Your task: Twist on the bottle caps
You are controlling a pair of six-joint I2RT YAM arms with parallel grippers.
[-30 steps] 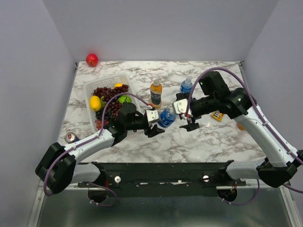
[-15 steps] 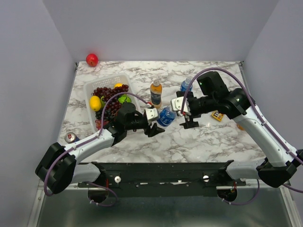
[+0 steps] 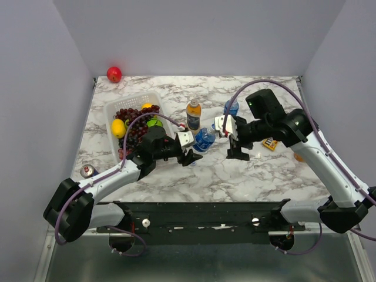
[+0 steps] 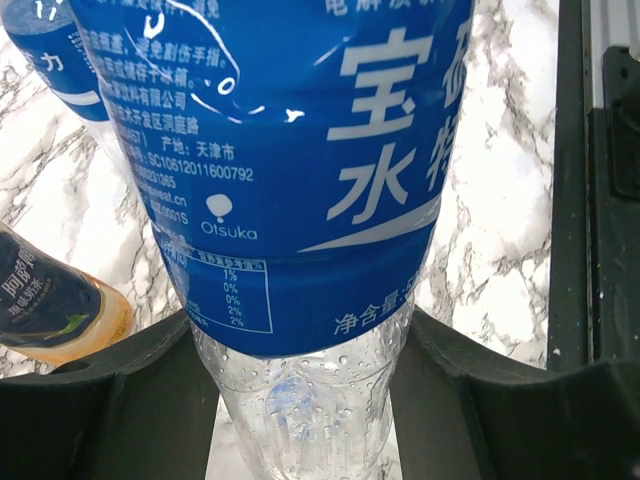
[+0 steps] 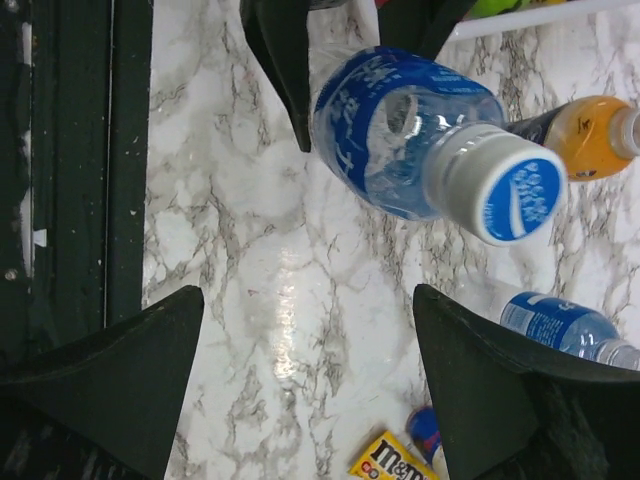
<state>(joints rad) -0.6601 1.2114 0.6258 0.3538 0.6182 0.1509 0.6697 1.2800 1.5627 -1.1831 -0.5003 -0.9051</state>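
Note:
My left gripper (image 3: 189, 154) is shut on a clear bottle with a blue label (image 3: 204, 139), gripped low on its body between both fingers (image 4: 130, 400) and tilted toward the right arm. The bottle (image 5: 400, 130) carries a white cap with a blue top (image 5: 510, 190) on its neck. My right gripper (image 3: 237, 150) is open and empty, just right of that bottle, its jaws wide apart (image 5: 308, 300). A second blue-labelled bottle (image 3: 231, 107) and an orange drink bottle with a dark label (image 3: 193, 116) stand behind. A small blue cap (image 5: 428, 430) lies by the candy pack.
A white basket (image 3: 110, 107) of grapes and fruit stands at the left. A red apple (image 3: 114, 74) is at the back left and a drink can (image 3: 88, 171) at the front left. A yellow candy pack (image 3: 269, 143) and an orange object (image 3: 298, 157) lie under the right arm.
My left gripper has lifted and shifted the held bottle slightly back. My right gripper has turned and drawn a little away to the right of the bottle's top.

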